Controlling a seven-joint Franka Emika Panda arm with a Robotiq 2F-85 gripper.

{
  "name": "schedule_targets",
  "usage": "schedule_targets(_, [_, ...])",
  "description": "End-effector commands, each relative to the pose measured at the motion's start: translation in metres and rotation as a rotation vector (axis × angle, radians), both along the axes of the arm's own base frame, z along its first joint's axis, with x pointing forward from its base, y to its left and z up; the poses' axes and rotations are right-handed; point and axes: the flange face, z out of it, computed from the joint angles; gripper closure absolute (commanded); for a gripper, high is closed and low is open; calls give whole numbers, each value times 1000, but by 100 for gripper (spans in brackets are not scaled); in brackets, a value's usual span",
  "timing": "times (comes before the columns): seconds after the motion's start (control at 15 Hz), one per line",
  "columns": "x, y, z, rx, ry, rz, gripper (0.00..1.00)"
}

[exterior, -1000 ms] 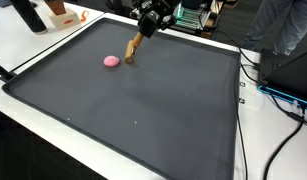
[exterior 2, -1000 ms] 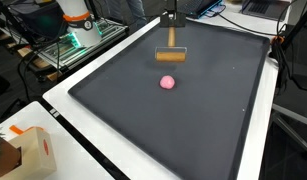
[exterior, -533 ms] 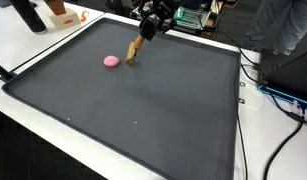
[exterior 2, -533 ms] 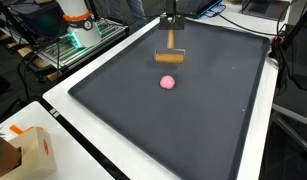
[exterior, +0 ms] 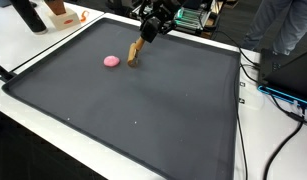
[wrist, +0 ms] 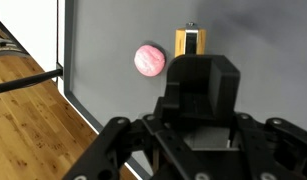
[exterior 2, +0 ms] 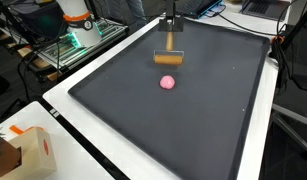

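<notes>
Hardly anything has shifted: the gripper [exterior: 145,36] stays clamped on the top of the wooden tool [exterior: 134,52], whose foot sits just beside the pink ball [exterior: 111,61]. Held aslant, the tool could pivot in the jaws or knock the ball rolling away.

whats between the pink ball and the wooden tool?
Nothing. Just bare gray mat between the pink ball and the wooden tool; they sit apart, clear in an exterior view and the wrist view.
</notes>
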Motion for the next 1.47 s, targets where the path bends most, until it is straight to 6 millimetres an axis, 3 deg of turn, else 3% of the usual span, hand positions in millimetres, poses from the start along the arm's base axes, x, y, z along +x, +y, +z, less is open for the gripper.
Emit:
schedule_targets(0.0, [-1, -4, 1, 9, 33, 24, 76])
schedule_targets(0.67, [18, -28, 17, 115, 107, 13, 76])
schedule_targets(1.4, [63, -85, 61, 253, 137, -83, 76])
